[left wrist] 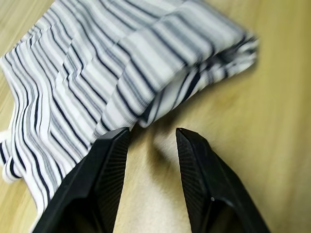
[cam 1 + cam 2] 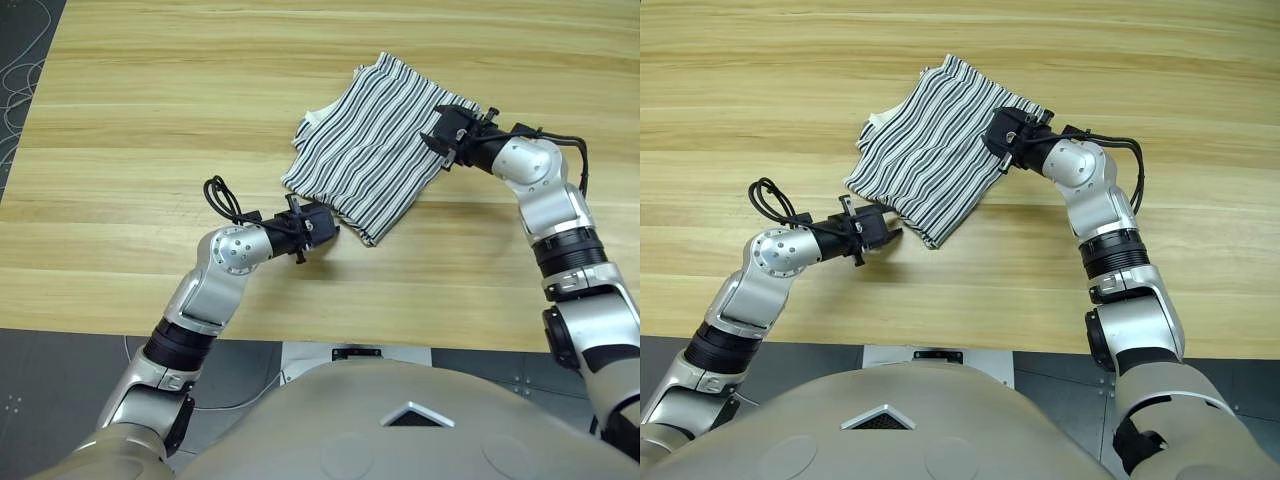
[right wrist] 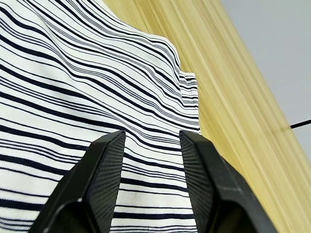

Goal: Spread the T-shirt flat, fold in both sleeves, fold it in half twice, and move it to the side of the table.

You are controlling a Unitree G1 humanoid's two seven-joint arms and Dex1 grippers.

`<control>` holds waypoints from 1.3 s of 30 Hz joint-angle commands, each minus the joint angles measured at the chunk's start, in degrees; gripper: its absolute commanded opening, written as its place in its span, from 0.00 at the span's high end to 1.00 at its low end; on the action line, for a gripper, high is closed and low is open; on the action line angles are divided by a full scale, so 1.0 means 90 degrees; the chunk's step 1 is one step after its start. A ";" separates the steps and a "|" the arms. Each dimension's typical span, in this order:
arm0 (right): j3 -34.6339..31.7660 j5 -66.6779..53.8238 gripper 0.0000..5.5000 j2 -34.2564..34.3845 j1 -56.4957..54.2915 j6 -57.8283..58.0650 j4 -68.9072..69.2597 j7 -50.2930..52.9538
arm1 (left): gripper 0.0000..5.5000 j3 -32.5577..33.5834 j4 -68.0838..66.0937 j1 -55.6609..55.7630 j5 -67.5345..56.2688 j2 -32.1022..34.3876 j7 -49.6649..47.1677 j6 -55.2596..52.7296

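We list one striped T-shirt (image 2: 365, 145), folded, on the bench (image 2: 150, 120). We find left tool (image 1: 151, 132) wide at its near corner, right tool (image 3: 151, 133) wide over its right edge.

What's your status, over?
Left tool open beside T-shirt, near corner. Right tool open over its right edge. T-shirt folded, not yet moved aside.

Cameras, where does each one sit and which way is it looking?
Left eye view and right eye view: on the head, looking forward and down at the table and striped T-shirt; both arms show.
Left wrist view: on the left wrist, facing the T-shirt's near edge; the open left gripper shows.
Right wrist view: on the right wrist, looking onto the T-shirt; the open right gripper shows.
Shared: all show the T-shirt.
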State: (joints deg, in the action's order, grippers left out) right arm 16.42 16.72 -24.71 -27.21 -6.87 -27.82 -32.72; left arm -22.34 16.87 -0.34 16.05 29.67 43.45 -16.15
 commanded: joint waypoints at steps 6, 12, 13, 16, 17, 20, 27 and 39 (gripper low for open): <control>-0.0200 -0.0306 0.63 0.0247 0.0305 0.0313 0.0792 0.0127 | 0.67 0.0934 -0.2157 0.2756 -0.0593 -0.0500 -0.0496 0.0092; 0.0011 -0.0243 0.63 0.0724 0.0162 0.0148 0.0227 0.0290 | 0.67 0.0415 -0.6243 0.3742 -0.0143 -0.1305 -0.1340 0.1640; 0.0048 -0.0216 0.63 0.0784 0.0169 0.0112 0.0146 0.0317 | 0.67 0.0352 -0.6734 0.3833 -0.0065 -0.1389 -0.1431 0.1849; 0.0234 -0.0099 0.63 0.0894 0.0209 0.0080 -0.0049 0.0309 | 0.67 0.0097 -0.8015 0.4015 0.0279 -0.1449 -0.1713 0.2427; 0.0341 -0.0019 0.63 0.0899 0.0217 0.0088 -0.0095 0.0266 | 0.67 0.0016 -0.8310 0.4028 0.0394 -0.1390 -0.1789 0.2595; 0.0609 0.0181 0.63 0.0871 0.0280 0.0112 -0.0183 0.0132 | 0.67 -0.0062 -0.8606 0.3877 0.0480 -0.1156 -0.1739 0.2971; 0.0792 0.0250 0.63 0.0793 0.0503 0.0120 -0.0233 0.0034 | 0.67 0.0084 -0.5207 0.1784 -0.0016 -0.0177 -0.0796 0.2495; 0.0466 -0.0217 0.63 -0.0279 0.2053 0.1442 0.2907 -0.1087 | 0.67 0.0022 -0.0564 0.0025 -0.0097 0.0374 -0.0087 0.0004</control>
State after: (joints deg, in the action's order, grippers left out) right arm 20.59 15.48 -24.90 -13.11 3.24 -7.29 -40.67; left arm -21.20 10.87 0.59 14.41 32.00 41.41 -14.06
